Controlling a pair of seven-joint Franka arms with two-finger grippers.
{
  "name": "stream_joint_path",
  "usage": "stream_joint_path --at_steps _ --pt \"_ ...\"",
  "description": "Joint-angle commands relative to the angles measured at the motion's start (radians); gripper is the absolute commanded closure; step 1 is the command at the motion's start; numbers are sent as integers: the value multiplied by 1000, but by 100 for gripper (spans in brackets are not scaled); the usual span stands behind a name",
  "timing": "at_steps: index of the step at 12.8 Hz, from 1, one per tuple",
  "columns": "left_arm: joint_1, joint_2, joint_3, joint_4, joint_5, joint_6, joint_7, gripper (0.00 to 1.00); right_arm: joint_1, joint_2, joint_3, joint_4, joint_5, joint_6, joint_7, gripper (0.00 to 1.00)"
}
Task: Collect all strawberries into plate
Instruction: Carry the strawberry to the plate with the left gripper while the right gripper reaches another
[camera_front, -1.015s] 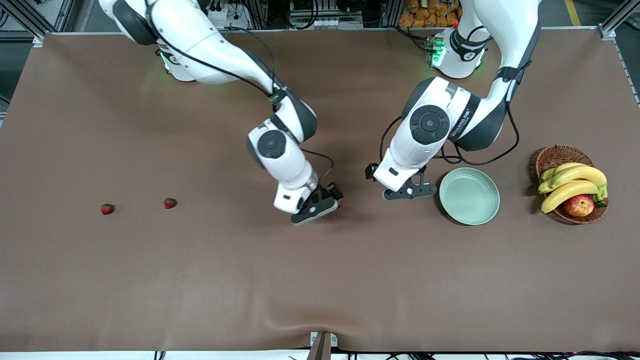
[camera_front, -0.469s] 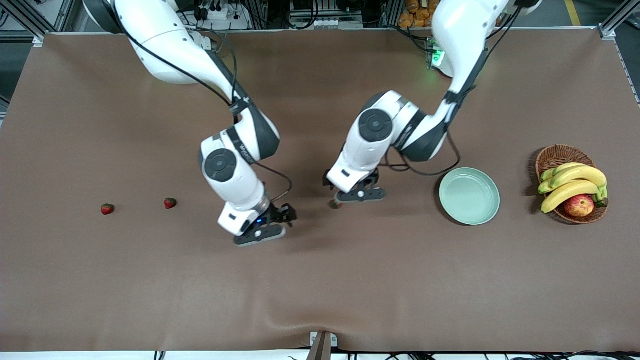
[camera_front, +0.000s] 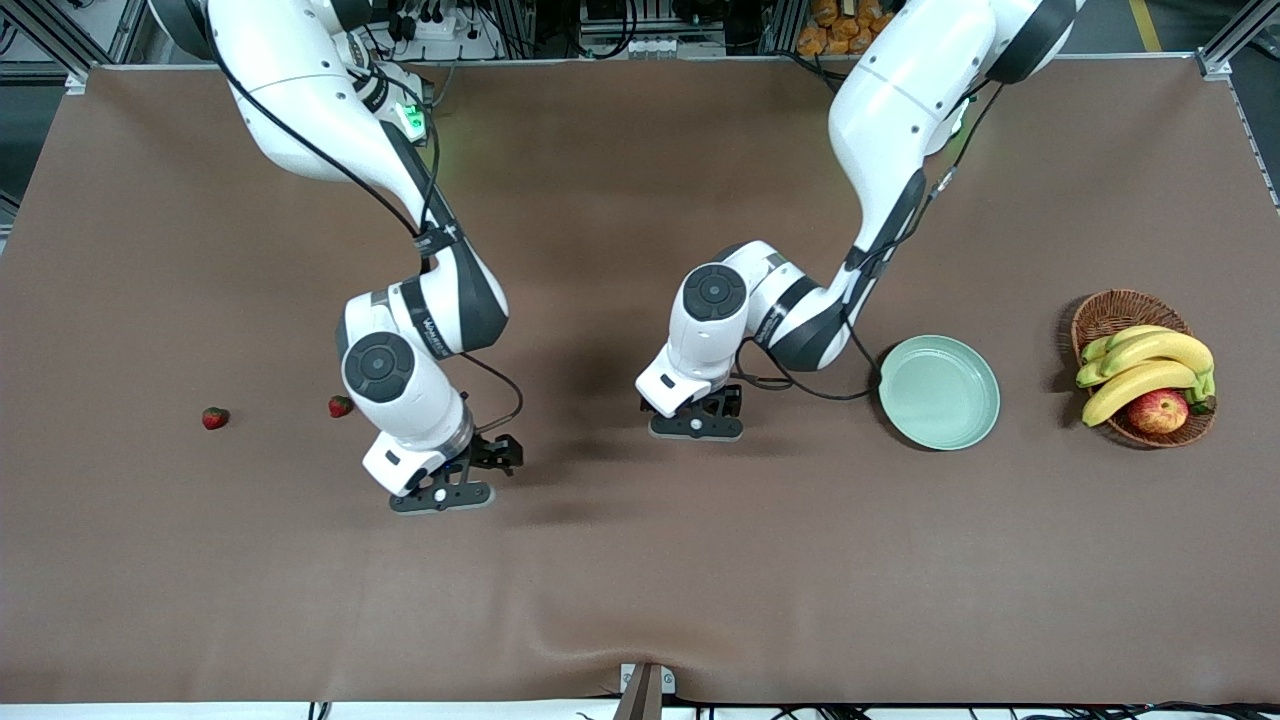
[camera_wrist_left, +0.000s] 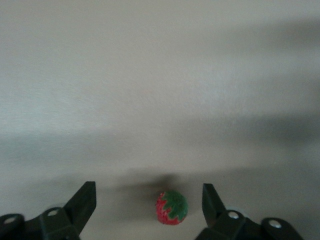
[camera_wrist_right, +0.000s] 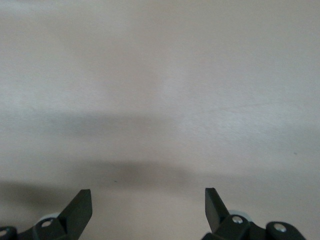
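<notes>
left gripper (camera_front: 697, 430) beside the plate (camera_front: 940, 391), jaws wide above a strawberry (camera_wrist_left: 171, 208); right gripper (camera_front: 442, 496) farther along, jaws wide.

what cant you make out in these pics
- Third strawberry: in the front view the left end effector covers it; only the left wrist view shows it, below open fingers, untouched.
- Right end effector: its fingertips are hidden under its own body in the front view; the right wrist view shows them open over bare table.
- Basket: bananas and an apple hide what lies beneath.
</notes>
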Motion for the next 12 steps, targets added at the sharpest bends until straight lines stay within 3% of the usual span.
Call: stream_joint_path --at_steps 1,4,7,11,12 --pt "-32 23 5 30 30 -1 -13 19 -1 -56 -13 -46 -13 -68 14 0" --pt "-49 34 5 30 32 -1 -26 26 -4 -108 -43 -90 -13 -120 12 0" --pt "-48 45 6 32 35 1 -17 42 -5 -145 -86 -144 -13 -129 8 0" --pt "-48 59 9 32 35 1 -16 45 -22 -145 -137 -214 -13 -129 5 0" --pt "-48 60 9 32 35 1 -14 58 -33 -154 -137 -239 -13 -129 0 0"
